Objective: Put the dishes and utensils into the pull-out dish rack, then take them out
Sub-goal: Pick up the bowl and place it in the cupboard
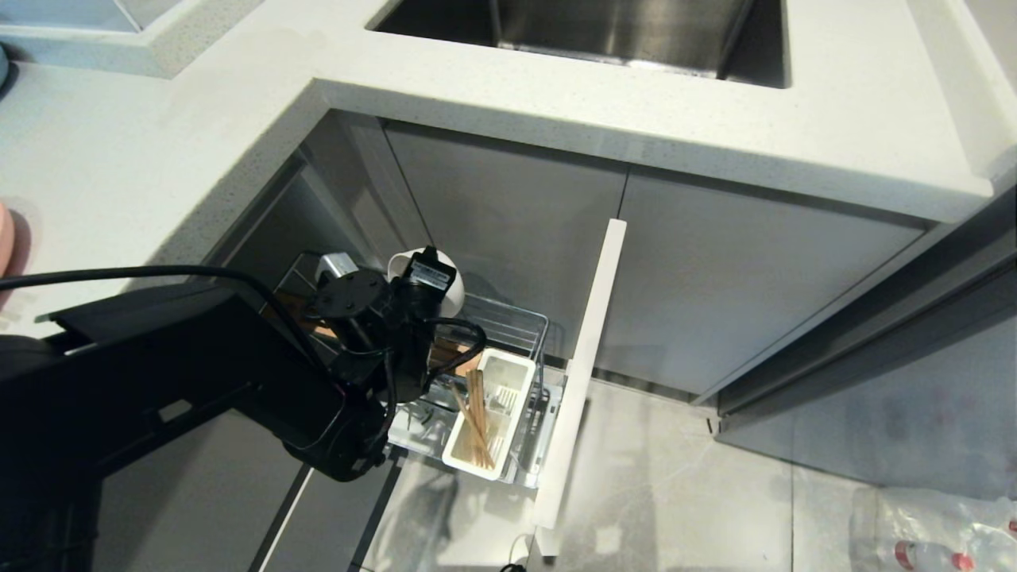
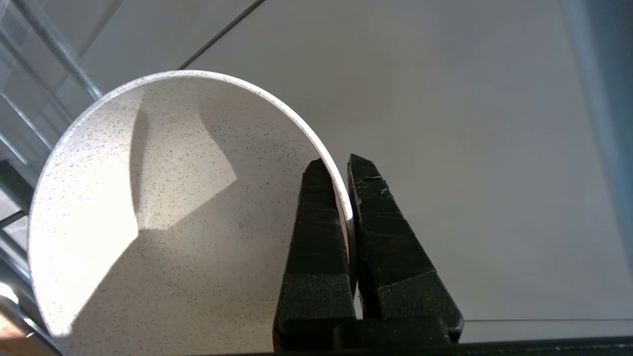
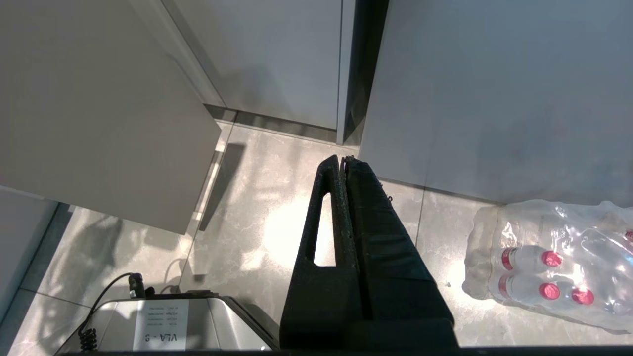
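My left gripper (image 2: 341, 163) is shut on the rim of the speckled cream-white bowl (image 2: 163, 212), one finger inside the wall and one outside. In the head view the bowl (image 1: 400, 264) hangs tilted above the back of the pull-out dish rack (image 1: 512, 322), partly hidden by my left arm (image 1: 349, 334). Wooden chopsticks (image 1: 477, 425) lean in the rack's white cutlery box (image 1: 520, 373). A pink edge, likely the plate (image 1: 4, 238), shows on the counter at far left. My right gripper (image 3: 342, 159) is shut with nothing in it and points at the floor.
The pale drawer front (image 1: 588, 349) sticks out from grey cabinet doors (image 1: 508, 214). Above are the white countertop (image 1: 159, 143) and the steel sink (image 1: 604, 32). A pack of water bottles (image 3: 554, 262) lies on the tiled floor at right.
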Controlling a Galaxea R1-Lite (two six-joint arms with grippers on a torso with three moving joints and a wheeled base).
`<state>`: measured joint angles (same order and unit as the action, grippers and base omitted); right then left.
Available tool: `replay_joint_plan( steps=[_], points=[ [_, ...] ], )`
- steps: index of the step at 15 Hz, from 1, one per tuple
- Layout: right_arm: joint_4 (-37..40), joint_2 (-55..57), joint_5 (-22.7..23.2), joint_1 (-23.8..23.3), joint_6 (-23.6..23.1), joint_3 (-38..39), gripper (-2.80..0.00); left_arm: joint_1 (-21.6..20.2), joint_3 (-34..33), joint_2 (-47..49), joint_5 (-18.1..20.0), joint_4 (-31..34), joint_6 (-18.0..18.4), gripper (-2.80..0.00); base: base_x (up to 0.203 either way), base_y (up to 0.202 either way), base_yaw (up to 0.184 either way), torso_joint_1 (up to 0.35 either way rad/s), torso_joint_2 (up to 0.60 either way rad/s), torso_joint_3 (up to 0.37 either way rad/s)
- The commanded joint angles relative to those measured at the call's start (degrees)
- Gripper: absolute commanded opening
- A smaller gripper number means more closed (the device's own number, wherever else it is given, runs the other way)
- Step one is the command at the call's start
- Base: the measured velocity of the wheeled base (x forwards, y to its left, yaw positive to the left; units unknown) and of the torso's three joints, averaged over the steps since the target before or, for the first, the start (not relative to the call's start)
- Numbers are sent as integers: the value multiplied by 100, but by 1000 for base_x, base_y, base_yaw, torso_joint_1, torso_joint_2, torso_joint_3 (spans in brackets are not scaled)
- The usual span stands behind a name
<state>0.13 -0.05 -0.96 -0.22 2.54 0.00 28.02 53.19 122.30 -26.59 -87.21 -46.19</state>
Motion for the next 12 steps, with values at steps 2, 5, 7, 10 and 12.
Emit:
replay_joint_plan(
  steps=[2, 5, 7, 10, 12],
  points=[
    [4, 5, 0, -3, 1, 9, -280, -73, 22, 121, -13, -45, 8, -280, 0, 0, 0, 0, 0, 0],
    [-2, 5, 0, -4, 1, 9, -280, 18, 249, 90, -236, -45, 504, -280, 0, 0, 0, 0, 0, 0],
    [4, 5, 0, -4, 1, 9, -280, 166, 355, 26, -444, -45, 567, -280, 0, 0, 0, 0, 0, 0],
    [-4, 5, 0, -4, 1, 9, -280, 208, 415, 43, -757, -45, 491, -280, 0, 0, 0, 0, 0, 0],
    [1, 5, 0, -4, 1, 9, -280, 204, 534, 66, -760, -45, 321, -280, 0, 0, 0, 0, 0, 0]
  ],
)
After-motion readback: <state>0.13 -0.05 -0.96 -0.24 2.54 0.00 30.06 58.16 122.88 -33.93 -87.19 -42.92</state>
